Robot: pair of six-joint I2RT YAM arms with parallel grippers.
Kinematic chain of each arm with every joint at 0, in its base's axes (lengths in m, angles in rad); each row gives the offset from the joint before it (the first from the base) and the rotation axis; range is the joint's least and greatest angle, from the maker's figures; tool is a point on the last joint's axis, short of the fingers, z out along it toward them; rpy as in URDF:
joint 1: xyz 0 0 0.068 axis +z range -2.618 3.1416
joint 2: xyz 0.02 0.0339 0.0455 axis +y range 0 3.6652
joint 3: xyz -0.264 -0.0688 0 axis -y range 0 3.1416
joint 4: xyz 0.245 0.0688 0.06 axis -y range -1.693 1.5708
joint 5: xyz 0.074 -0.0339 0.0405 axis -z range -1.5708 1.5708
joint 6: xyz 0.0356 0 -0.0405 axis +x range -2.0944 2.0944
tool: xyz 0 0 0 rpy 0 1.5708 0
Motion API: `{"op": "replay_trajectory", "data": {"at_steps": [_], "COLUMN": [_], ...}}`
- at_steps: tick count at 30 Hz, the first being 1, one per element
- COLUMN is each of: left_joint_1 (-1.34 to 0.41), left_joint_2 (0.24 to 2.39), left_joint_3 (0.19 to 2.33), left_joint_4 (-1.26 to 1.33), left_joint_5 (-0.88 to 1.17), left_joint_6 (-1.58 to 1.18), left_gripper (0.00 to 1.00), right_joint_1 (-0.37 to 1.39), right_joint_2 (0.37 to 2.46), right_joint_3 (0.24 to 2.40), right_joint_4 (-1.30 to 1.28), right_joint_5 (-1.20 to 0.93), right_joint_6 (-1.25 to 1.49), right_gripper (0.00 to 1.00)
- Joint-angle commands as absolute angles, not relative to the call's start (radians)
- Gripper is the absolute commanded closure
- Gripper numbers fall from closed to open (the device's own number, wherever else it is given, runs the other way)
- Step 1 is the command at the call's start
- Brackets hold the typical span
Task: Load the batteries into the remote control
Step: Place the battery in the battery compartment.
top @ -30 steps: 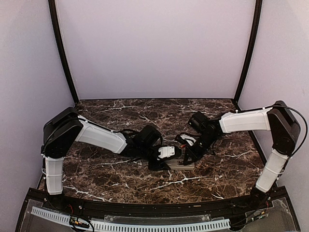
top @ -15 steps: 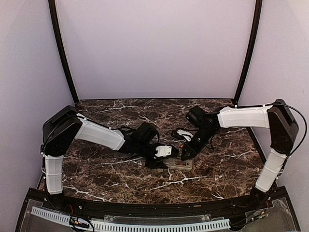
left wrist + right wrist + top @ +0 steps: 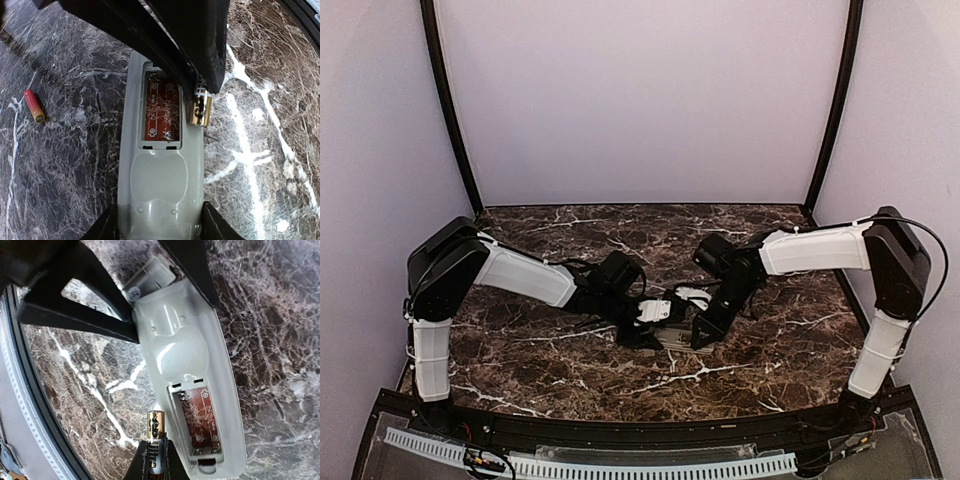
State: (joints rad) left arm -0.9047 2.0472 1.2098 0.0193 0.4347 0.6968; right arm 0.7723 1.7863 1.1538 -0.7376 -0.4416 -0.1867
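Observation:
The remote control (image 3: 161,185) lies grey back up on the marble, its battery recess (image 3: 162,110) open and showing brown board. My left gripper (image 3: 160,227) is shut on the remote's narrow end, one finger on each side. My right gripper (image 3: 155,465) is shut on a gold-ended battery (image 3: 155,432), held just beside the long edge of the recess (image 3: 198,422) and outside it. The left wrist view shows the same battery (image 3: 200,111) at the remote's right edge. A loose red battery (image 3: 34,105) lies on the table behind the remote. From above, both grippers (image 3: 660,333) (image 3: 704,333) meet at the remote (image 3: 682,339).
Brown marble tabletop (image 3: 550,350) with white veins. Plain walls and black corner posts (image 3: 448,110) surround it. A black rim (image 3: 620,430) runs along the near edge. The left gripper's dark fingers (image 3: 75,310) cross the top left of the right wrist view.
The right gripper has come left with its battery, to the remote's side. The left gripper and remote have shifted slightly left.

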Motion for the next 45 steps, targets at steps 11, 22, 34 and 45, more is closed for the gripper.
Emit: {"op": "replay_trajectory", "data": {"at_steps": [11,22,34,45], "left_joint_1": [-0.897,-0.897,-0.897,-0.897], "left_joint_2": [2.043,2.044,2.047,2.051], "left_joint_3": [1.175,1.171,1.175,1.180], "left_joint_4": [-0.075,-0.067,-0.058,-0.053], "left_joint_5": [0.425,0.420,0.423,0.424], "left_joint_6": [0.709,0.709,0.711,0.712], "left_gripper": [0.62,0.62,0.63,0.62], "right_joint_1": [0.779,0.777,0.785,0.798], "right_joint_2": [1.756,1.792,1.841,1.914], "right_joint_3": [1.176,1.189,1.210,1.249], "right_joint_4": [-0.769,-0.782,-0.784,-0.781], "right_joint_5": [-0.418,-0.349,-0.320,-0.331], "right_joint_6": [-0.209,-0.219,-0.239,-0.288], "right_gripper": [1.00,1.00,1.00,1.00]}}
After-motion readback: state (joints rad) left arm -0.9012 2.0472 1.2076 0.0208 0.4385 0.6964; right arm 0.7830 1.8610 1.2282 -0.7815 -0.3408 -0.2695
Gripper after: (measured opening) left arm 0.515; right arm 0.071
